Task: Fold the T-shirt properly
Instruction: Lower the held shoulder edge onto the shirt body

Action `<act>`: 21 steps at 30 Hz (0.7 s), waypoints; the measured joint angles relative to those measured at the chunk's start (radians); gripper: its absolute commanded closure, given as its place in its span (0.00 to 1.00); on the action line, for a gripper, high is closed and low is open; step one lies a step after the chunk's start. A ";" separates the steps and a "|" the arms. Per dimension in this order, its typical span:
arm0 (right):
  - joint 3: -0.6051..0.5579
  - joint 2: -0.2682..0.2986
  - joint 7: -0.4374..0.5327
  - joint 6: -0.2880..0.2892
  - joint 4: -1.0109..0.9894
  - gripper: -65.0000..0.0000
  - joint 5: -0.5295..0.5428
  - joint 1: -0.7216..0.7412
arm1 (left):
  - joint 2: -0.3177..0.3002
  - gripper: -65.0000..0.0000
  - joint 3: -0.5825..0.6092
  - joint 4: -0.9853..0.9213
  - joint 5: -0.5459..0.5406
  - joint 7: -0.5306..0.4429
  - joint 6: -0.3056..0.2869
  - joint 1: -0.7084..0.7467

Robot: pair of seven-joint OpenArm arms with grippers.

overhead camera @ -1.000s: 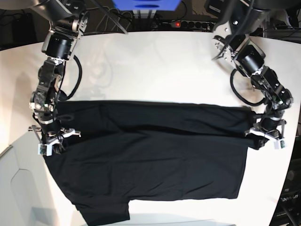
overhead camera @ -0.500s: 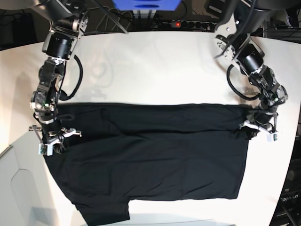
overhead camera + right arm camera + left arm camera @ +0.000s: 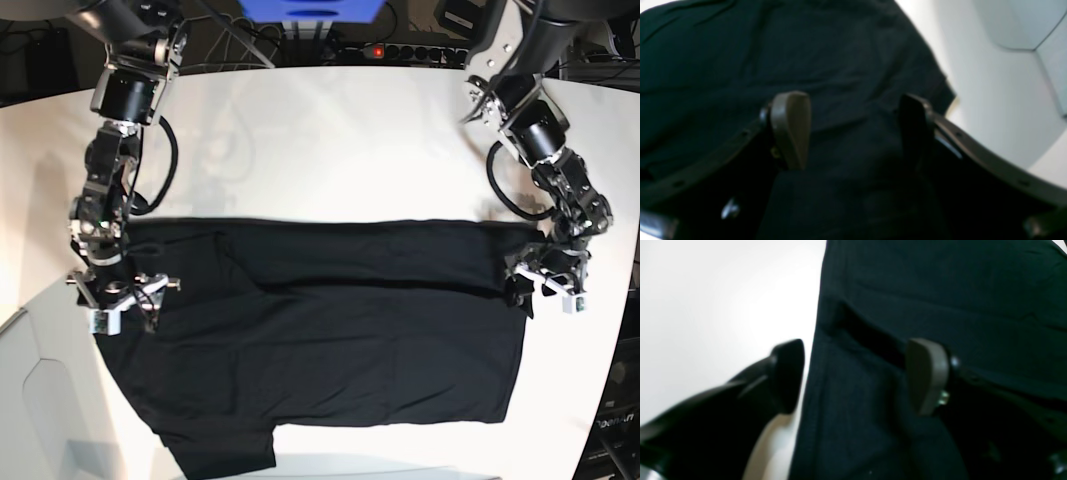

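The black T-shirt [image 3: 330, 340] lies spread on the white table [image 3: 330, 140], plain side up, with a folded band along its upper edge and one sleeve at the lower left. My left gripper [image 3: 545, 285] is at the shirt's right edge. In the left wrist view it [image 3: 855, 376] is open, straddling the shirt's edge [image 3: 940, 290], with one finger [image 3: 786, 373] over the table. My right gripper [image 3: 120, 305] is at the shirt's left edge. In the right wrist view it [image 3: 851, 130] is open over the cloth [image 3: 740, 50]. No print or label shows.
A power strip with a red light [image 3: 375, 50] and cables lie behind the table's far edge, beside a blue object [image 3: 310, 10]. A pale grey panel [image 3: 30, 400] stands at the lower left, also in the right wrist view [image 3: 1023, 23].
My left gripper has moved a little inward over the shirt's right edge. My right gripper has shifted slightly down and right. The shirt's right corner lies about where it did.
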 measured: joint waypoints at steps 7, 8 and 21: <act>0.099 0.011 0.002 -0.001 0.050 0.35 0.004 -0.061 | 0.001 0.23 -0.003 0.109 0.000 -0.011 -0.003 0.138; 0.116 0.015 0.002 0.000 0.044 0.35 0.003 -0.074 | 0.002 0.23 -0.003 0.097 -0.001 -0.006 -0.005 0.153; 0.191 0.028 0.002 0.000 0.043 0.35 -0.001 -0.185 | -0.006 0.24 0.002 -0.033 -0.039 -0.078 -0.007 0.148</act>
